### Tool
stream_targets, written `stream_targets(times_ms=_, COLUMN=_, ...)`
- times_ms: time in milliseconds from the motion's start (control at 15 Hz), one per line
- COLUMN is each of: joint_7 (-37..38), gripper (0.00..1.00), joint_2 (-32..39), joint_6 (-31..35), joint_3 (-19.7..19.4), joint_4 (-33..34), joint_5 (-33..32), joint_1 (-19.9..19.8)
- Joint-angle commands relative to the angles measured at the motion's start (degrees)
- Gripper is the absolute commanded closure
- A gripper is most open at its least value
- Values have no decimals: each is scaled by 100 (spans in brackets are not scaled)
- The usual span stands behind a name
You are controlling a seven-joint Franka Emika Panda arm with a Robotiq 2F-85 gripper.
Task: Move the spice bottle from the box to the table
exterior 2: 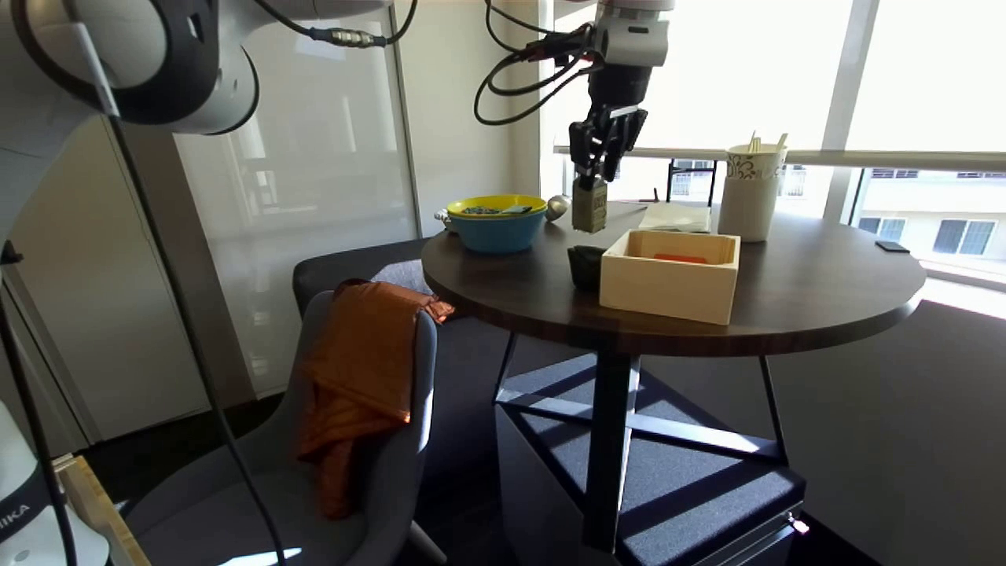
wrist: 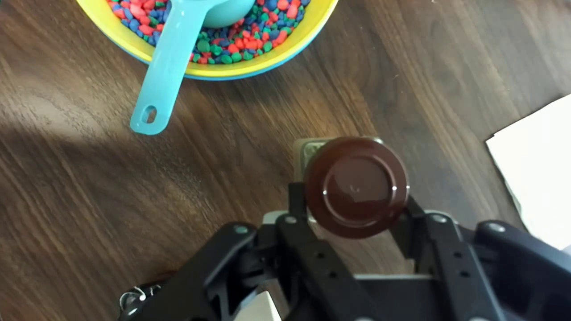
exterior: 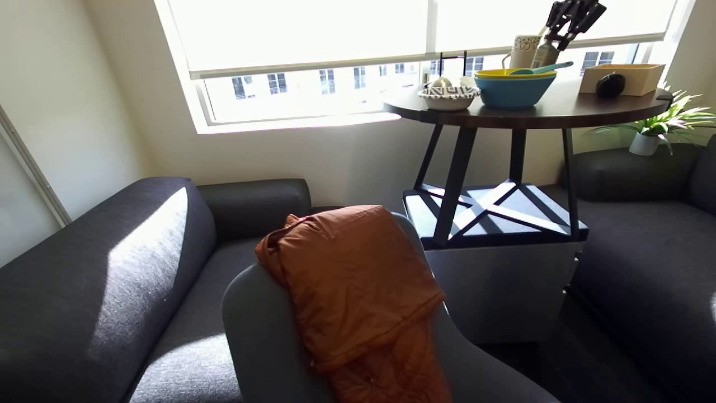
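Where the wrist view looks down on the wood-grained table [wrist: 214, 169], it shows what both exterior views hide: the round brown cap [wrist: 357, 187] of the spice bottle [exterior 2: 589, 207]. The gripper [exterior 2: 597, 173] holds that bottle, its jaws pinched in on it, a black finger [wrist: 298, 200] on each side just below the cap. The bottle is out of the box [exterior 2: 668, 287] and hangs over the table, apart from it.

From the cap, the wrist view puts the yellow-rimmed bowl [wrist: 250, 67] between ten and eleven o'clock, with red, green and blue pebbles [wrist: 250, 44] and a turquoise scoop [wrist: 167, 73] in it; at three lies some white paper [wrist: 535, 174].

Taken from the bottle in an exterior view, the box sits between four and five o'clock, with a red-orange item [exterior 2: 680, 258] visible inside, and a tall patterned cup [exterior 2: 753, 200] of utensils [exterior 2: 754, 145] stands at three. At nine o'clock of the box, touching or just beside it, is a small black object [exterior 2: 585, 267] that I cannot name.

An orange garment [exterior: 358, 274] drapes a grey chair [exterior: 251, 324] in both exterior views. In an exterior view a black-and-white dish [exterior: 450, 101] lies near nine o'clock of the bowl, and a potted plant [exterior: 645, 144] — seen from that camera alone — stands near five from the box.
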Motion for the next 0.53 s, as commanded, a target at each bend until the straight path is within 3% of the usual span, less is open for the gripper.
stream_targets(times_ms=0, joint_7=136, gripper=77, joint_2=127, joint_6=-180, joint_3=-83, joint_4=195, joint_5=-247, joint_1=155)
stream_targets(times_ms=467, joint_7=117, gripper=77, joint_2=255, joint_6=-414, joint_3=-68, joint_4=222, joint_5=-539, joint_1=241)
